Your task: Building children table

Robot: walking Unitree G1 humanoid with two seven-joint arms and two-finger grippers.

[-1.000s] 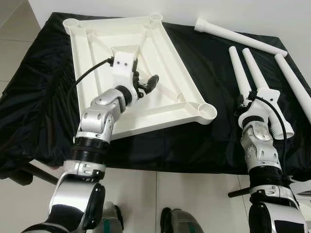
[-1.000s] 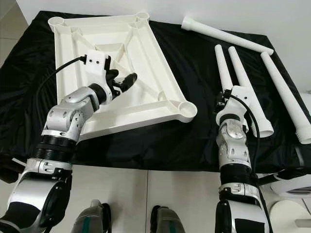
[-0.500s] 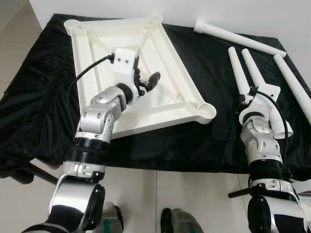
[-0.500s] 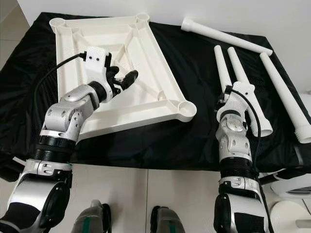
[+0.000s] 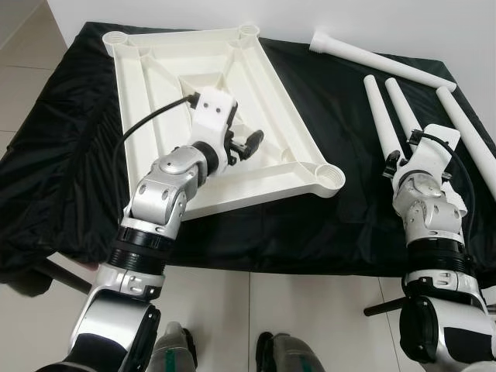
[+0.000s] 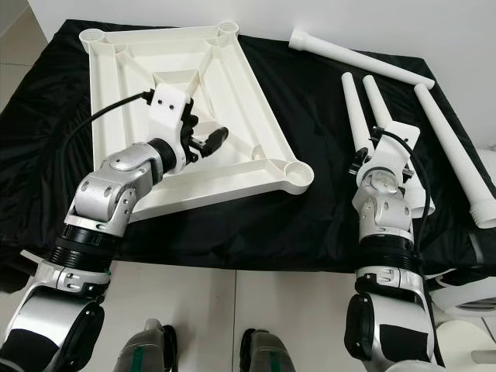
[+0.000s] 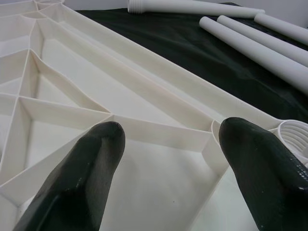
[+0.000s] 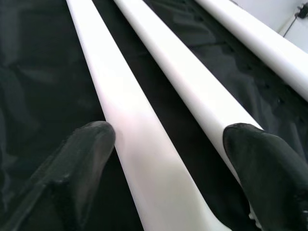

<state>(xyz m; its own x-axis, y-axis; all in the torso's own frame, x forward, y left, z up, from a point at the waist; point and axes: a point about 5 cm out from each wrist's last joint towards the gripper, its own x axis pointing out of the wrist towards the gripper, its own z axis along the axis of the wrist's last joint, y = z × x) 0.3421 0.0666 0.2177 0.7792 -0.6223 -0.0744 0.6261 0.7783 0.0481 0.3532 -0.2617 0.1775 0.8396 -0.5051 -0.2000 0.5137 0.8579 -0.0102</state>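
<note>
A white plastic tabletop (image 5: 155, 93) lies upside down on the black cloth, its ribs facing up. My left gripper (image 5: 249, 143) hovers open over its near right part; the wrist view has the fingertips (image 7: 103, 144) above a rib, close to the corner socket (image 7: 293, 132). Several white legs lie at the right: two side by side (image 5: 378, 108) (image 5: 403, 105), one further right (image 5: 465, 124), one across the back (image 5: 380, 58). My right gripper (image 8: 168, 139) is open just above the near ends of the two paired legs (image 8: 120, 110) (image 8: 192, 82), fingers spread wide across them.
The black cloth (image 5: 325, 225) covers a low table whose near edge runs just before my arms. Beyond the table is a white wall; tiled floor (image 5: 23, 93) lies to the left. A white rounded object (image 6: 473, 302) sits low at the right, by my right arm.
My left gripper has moved nearer and to the right over the tabletop, toward the near right corner socket. My right wrist has shifted slightly right over the paired legs.
</note>
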